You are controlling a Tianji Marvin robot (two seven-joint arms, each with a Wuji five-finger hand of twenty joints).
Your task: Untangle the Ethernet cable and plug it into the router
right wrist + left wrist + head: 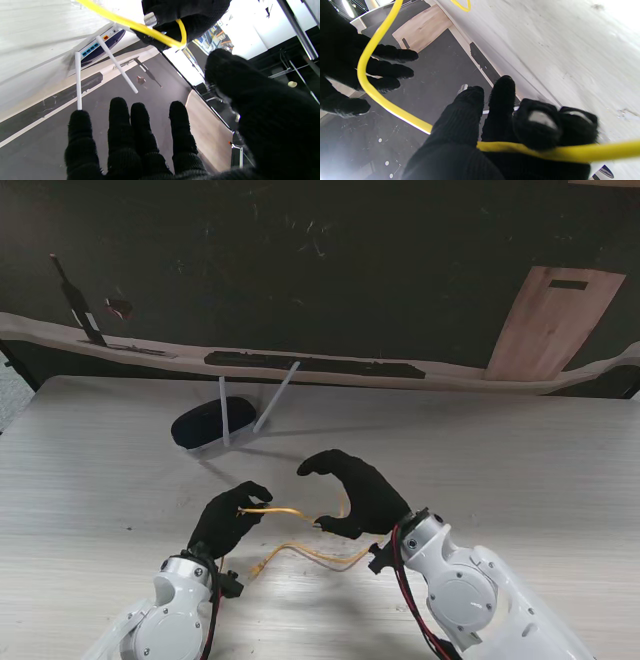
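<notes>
The yellow Ethernet cable [300,535] hangs between the two black-gloved hands, with a slack loop sagging to the table just on the near side of them and a loose end trailing beside the left wrist. The left hand [228,520] has its fingers curled around the cable; in its wrist view the cord runs across the folded fingers [537,125] and then arcs away in a broad curve toward the other hand. The right hand [358,492] is arched over the other end of the raised span, but its wrist view shows four fingers [120,120] stretched out straight with nothing between them, so whether its thumb pinches the cord I cannot tell. The router [205,425], dark-bodied with two white antennas [275,395] standing up, sits well beyond the fingertips of both hands; the right wrist view shows its row of blue ports [90,49] facing this way. The cable looks light and supple, yet springy enough to hold its curve, and its smooth jacket will likely slide through a loose grip. That helps when running a hand along it to pull out twists. For the plugging step, I would hold just behind the connector, where the cord stiffens, since a grip farther back would let the tip flop. The plug's latch tab is likely fragile.
</notes>
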